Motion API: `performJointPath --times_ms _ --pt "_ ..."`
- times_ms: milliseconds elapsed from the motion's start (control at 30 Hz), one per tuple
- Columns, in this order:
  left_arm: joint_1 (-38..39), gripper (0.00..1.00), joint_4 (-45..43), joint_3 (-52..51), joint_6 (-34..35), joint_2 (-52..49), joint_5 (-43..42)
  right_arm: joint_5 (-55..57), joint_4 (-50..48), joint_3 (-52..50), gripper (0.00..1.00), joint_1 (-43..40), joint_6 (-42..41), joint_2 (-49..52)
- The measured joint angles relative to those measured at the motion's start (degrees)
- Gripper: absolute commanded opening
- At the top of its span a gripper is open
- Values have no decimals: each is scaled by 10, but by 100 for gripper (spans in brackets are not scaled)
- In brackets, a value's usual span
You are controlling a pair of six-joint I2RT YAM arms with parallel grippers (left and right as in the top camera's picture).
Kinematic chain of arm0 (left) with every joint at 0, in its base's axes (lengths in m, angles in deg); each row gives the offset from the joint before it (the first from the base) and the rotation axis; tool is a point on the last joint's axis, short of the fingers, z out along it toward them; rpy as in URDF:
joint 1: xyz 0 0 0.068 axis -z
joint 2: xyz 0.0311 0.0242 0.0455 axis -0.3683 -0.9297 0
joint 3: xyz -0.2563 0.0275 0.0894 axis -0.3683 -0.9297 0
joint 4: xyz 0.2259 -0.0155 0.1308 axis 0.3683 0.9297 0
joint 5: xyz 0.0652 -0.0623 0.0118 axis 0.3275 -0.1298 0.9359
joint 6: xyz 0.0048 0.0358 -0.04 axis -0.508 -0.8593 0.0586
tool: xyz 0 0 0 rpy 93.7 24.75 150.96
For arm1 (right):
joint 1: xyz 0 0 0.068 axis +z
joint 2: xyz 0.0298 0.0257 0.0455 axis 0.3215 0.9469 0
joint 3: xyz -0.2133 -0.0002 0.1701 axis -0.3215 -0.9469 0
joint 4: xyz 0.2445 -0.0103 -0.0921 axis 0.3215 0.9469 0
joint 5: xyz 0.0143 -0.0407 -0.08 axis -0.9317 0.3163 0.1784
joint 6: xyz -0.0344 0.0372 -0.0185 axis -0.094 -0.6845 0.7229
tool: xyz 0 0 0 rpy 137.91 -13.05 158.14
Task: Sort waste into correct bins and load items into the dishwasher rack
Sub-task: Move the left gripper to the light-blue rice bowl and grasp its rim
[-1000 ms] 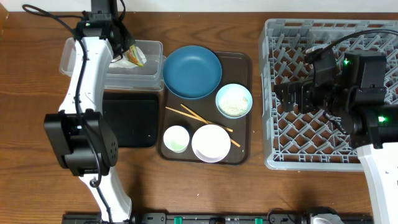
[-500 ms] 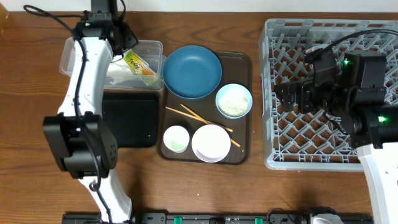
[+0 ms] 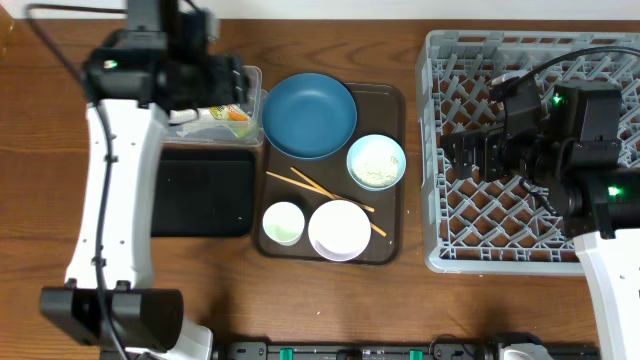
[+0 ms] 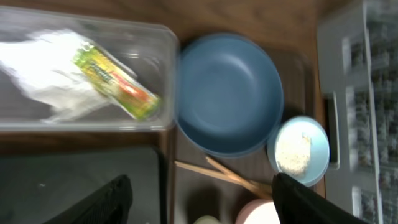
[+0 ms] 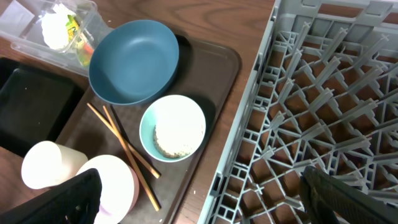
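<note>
My left gripper (image 3: 212,85) hovers open over the clear tub (image 4: 149,37), holding nothing. The yellow-orange wrapper (image 4: 115,83) lies loose in that tub beside the white napkin (image 4: 43,68). On the brown serving tray (image 3: 390,100) sit the dark-blue bowl (image 3: 309,115), the light-blue bowl (image 3: 376,162) holding rice, the white bowl (image 3: 339,229), the small cup (image 3: 283,222) and two chopsticks (image 3: 325,190). My right gripper (image 3: 472,155) hangs open and empty above the left part of the grey rack (image 3: 432,230).
The black tray (image 3: 205,190) lies just in front of the clear tub, left of the brown tray. A strip of bare wood separates the brown tray from the rack. The left arm's white links cover part of the tub from above.
The left gripper opened and let go of the wrapper, which dropped into the clear tub. The left arm then rose towards the camera. The right arm stayed still.
</note>
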Motion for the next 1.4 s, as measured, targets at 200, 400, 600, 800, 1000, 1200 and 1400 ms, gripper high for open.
performJointPath --times_ms 200,400,600,800,1000,1200,1400 --pt "67 74 7 0 -17 -33 -10 0 0 0 99 0 0 0" --pt "116 69 36 0 -24 -38 -10 0 1 0 99 0 0 0" --pt "149 68 80 -1 -3 -38 -11 0 1 0 99 0 0 0" --pt "172 67 54 -34 32 -38 -7 0 1 0 99 0 0 0" --pt "188 62 75 -75 66 -40 5 0 4 0 99 0 -3 0" --pt "183 60 136 -75 105 -40 28 0 5 0 99 0 -4 0" --pt "183 60 153 -75 132 -40 58 0 5 0 99 0 -7 0"
